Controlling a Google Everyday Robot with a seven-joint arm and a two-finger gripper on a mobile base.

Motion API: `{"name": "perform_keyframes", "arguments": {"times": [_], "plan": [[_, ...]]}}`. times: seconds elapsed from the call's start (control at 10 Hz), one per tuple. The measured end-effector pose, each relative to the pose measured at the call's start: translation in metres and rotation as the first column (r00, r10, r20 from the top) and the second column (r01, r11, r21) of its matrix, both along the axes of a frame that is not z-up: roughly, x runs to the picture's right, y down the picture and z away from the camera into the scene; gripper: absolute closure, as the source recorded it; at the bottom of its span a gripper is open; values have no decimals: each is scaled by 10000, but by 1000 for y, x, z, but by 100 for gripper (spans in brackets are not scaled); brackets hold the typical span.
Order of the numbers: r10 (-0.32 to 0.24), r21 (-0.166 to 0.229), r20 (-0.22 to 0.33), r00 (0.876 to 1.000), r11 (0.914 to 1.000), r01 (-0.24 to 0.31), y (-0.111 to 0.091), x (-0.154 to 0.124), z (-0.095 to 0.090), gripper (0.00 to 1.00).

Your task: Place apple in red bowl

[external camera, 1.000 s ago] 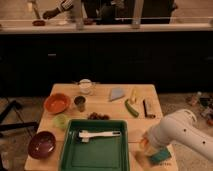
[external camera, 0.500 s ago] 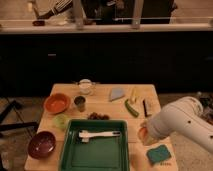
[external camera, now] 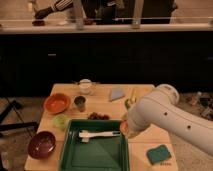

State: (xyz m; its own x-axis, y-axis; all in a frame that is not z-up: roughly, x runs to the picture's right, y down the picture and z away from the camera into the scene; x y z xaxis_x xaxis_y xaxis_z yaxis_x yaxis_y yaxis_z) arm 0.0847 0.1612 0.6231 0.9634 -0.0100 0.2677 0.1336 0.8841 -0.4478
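While pinching apple (external camera: 123, 130), claw (external camera: 125, 128) hangs over 2 o'clock rim of green tray (external camera: 95, 122); red bowl (external camera: 56, 103) at claw's 10 o'clock on worktop (external camera: 105, 98).

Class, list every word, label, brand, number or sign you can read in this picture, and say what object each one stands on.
None: no readable word, label, brand, number or sign shows anywhere.
The red bowl, green tray, teal sponge, metal cup and white arm all look unmarked.
The tool, at the tray's right rim, is shut on the apple, which also bears no sticker that can be made out.
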Motion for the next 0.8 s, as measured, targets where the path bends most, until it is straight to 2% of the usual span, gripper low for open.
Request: {"name": "perform_keyframes", "arguments": {"times": [0.3, 0.6, 0.7, 0.8], "plan": [[-680, 218, 757, 9948, 9975, 665, -11, -72, -11, 100], [-1237, 359, 1542, 9803, 9922, 1195, -17, -137, -21, 100], [-1353, 345, 1767, 9749, 9907, 1313, -18, -153, -24, 100], [-1390, 372, 1784, 9741, 9902, 1344, -18, -155, -24, 100]]}}
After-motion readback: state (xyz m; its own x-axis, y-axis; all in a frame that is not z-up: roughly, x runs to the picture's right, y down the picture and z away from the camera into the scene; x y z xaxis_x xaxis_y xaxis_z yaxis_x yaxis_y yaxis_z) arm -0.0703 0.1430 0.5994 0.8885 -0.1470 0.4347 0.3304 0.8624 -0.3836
